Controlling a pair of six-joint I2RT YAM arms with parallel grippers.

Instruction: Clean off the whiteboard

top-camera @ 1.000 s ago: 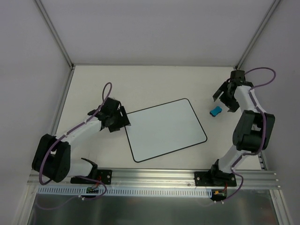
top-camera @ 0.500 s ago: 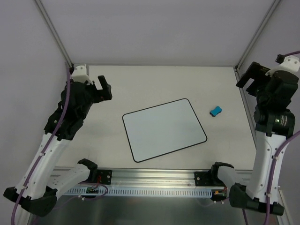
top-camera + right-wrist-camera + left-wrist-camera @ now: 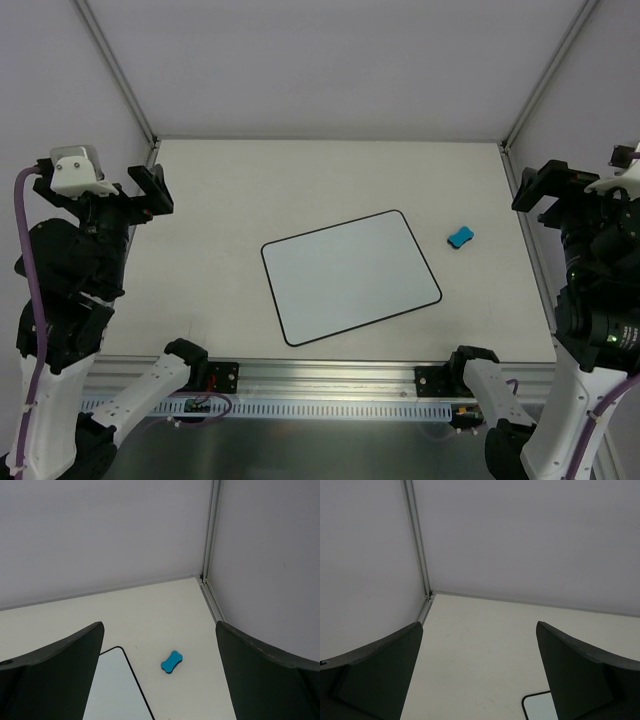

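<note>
The whiteboard (image 3: 350,278) lies flat in the middle of the table, tilted a little, and its surface shows no marks. The small blue eraser (image 3: 459,237) lies on the table just right of the board's far right corner. My left gripper (image 3: 135,195) is raised high at the left side, open and empty; its view catches one board corner (image 3: 538,708). My right gripper (image 3: 565,195) is raised high at the right side, open and empty. Its view looks down on the eraser (image 3: 172,661) and the board's right edge (image 3: 112,690).
White enclosure walls with aluminium corner posts (image 3: 115,70) bound the table at the back and sides. A metal rail (image 3: 330,375) carrying the arm bases runs along the near edge.
Both arms have lifted from the table to high at the sides. The left gripper left the board's left edge; the right gripper left the spot by the eraser.
</note>
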